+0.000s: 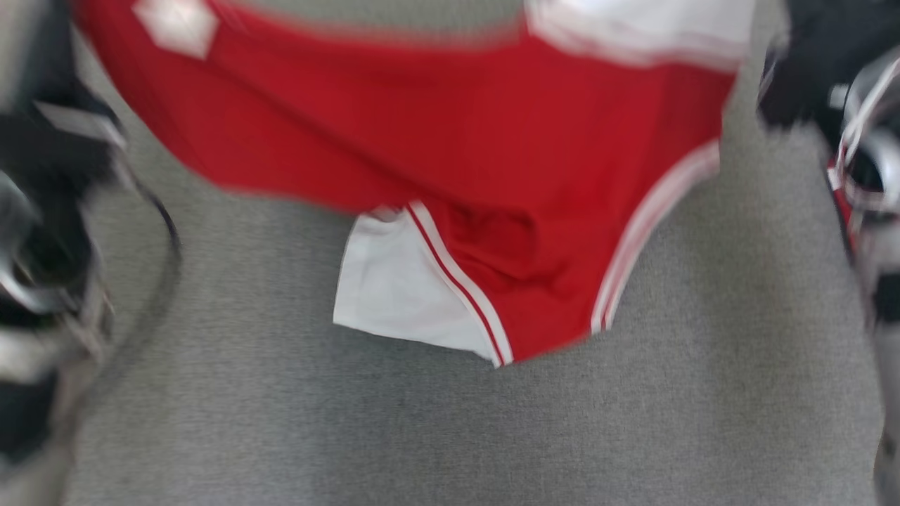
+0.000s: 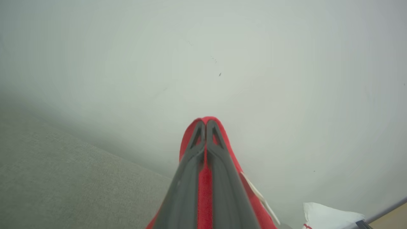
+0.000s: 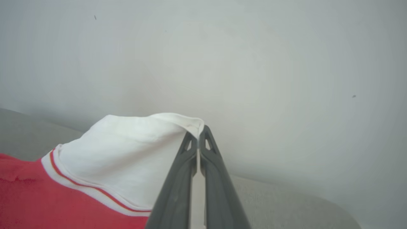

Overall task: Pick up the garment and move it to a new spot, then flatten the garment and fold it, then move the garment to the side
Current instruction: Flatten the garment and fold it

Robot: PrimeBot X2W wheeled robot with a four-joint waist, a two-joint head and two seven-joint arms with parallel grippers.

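Left wrist view: left tool [image 2: 206, 122] grips garment [image 2: 205, 187]; right tool [image 3: 198, 130] likewise, above grey surface [image 2: 63, 184].

Free over the near grey fabric surface [image 1: 450, 422]. Blocked across the far middle by the red-and-white garment [image 1: 436, 140], spread side to side, drooping lowest at centre. Narrowed at both flanks by the left arm [image 1: 42, 246] and right arm [image 1: 865, 140]. Closed behind by a pale wall [image 2: 127, 47].

No text, number, brand or sign is legible. The white diamond-shaped patch [image 1: 176, 24] on the red garment [image 1: 422, 126] is too blurred to read; the garment's white panel [image 3: 127, 152] shows a plain surface in the right wrist view.
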